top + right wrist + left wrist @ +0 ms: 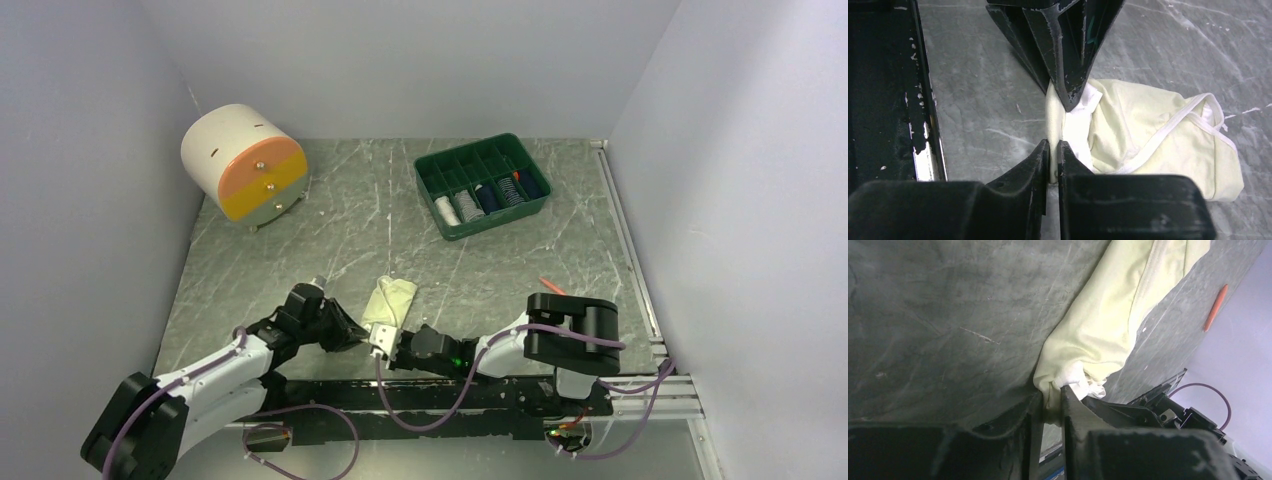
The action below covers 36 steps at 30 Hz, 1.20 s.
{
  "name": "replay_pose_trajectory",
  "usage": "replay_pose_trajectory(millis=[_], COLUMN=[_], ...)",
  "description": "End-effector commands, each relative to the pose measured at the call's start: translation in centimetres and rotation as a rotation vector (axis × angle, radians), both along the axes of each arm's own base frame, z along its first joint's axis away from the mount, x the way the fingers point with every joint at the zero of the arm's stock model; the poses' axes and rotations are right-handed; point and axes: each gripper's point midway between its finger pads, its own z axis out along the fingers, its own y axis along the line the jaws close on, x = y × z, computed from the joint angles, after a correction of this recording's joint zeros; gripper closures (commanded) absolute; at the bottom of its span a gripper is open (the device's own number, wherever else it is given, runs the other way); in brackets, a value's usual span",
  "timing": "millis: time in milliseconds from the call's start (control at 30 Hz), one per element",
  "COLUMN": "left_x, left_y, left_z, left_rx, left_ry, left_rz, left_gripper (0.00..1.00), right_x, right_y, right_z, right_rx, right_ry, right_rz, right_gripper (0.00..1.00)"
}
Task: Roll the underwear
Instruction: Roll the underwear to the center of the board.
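The right fingers (1040,157), almost pressed together, pinch a thin fold at the near end of the cream underwear (1158,145). Facing them, the left fingers (1071,407) clamp the same bunched end, and a bit of white cloth is squeezed out beside them. The underwear lies on the desk (330,240), well in front of the green tray (500,222) and to its left. An orange stick (552,285) also lies in front of the tray, apart from the cloth.

Left end effector (1050,396), right end effector (1053,150) both clamped
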Motion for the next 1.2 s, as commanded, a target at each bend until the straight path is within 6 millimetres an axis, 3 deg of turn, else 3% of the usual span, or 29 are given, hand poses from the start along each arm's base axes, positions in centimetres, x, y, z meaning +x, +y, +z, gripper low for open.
replay_pose_trajectory(millis=[0,100,133,333,433,500,567,700,800,900,1067,1167], left_x=[-3.7,-3.7,-3.7,-3.7,-3.8,-3.9,-3.9,-3.6,-3.1,-2.5,-1.2,-0.7], left_y=[5.5,5.3,5.3,5.0,4.7,4.7,4.7,4.9,4.7,4.9,5.1,5.2], left_z=[-6.1,-5.9,-5.9,-5.4,-5.3,-5.2,-5.1,-4.9,-4.3,-3.4,-1.2,-0.4], left_rx=[0.284,0.280,0.281,0.268,0.257,0.255,0.256,0.268,0.257,0.275,0.290,0.294], left_ry=[0.168,0.171,0.175,0.186,0.194,0.198,0.196,0.181,0.151,0.121,0.054,0.017], left_rz=[0.064,0.061,0.062,0.054,0.045,0.038,0.034,0.048,0.045,0.049,0.056,0.060], left_gripper=[0.80,0.94,0.95,0.95,0.95,0.95,0.95,0.94,0.81,0.57,0.38,0.33], right_x=[0.2,0.5,0.4,0.7,1.3,1.7,1.8,0.0,-1.9,-3.0,-4.1,-4.2], right_y=[0.8,0.7,0.8,0.4,0.0,-0.3,-0.6,0.2,0.9,1.1,1.4,1.1], right_z=[1.5,1.6,1.6,0.6,0.3,0.1,0.3,0.7,0.9,1.0,2.2,2.4], right_rx=[-0.001,-0.054,-0.063,-0.134,-0.152,-0.156,-0.143,-0.075,-0.002,0.072,0.209,0.270], right_ry=[-0.093,-0.199,-0.229,-0.347,-0.366,-0.370,-0.359,-0.258,-0.097,0.071,0.360,0.485], right_rz=[0.023,0.022,0.026,0.028,-0.006,-0.039,-0.055,0.014,0.096,0.137,0.212,0.221], right_gripper=[0.81,0.65,0.60,0.58,0.63,0.79,0.88,1.00,1.00,1.00,1.00,1.00])
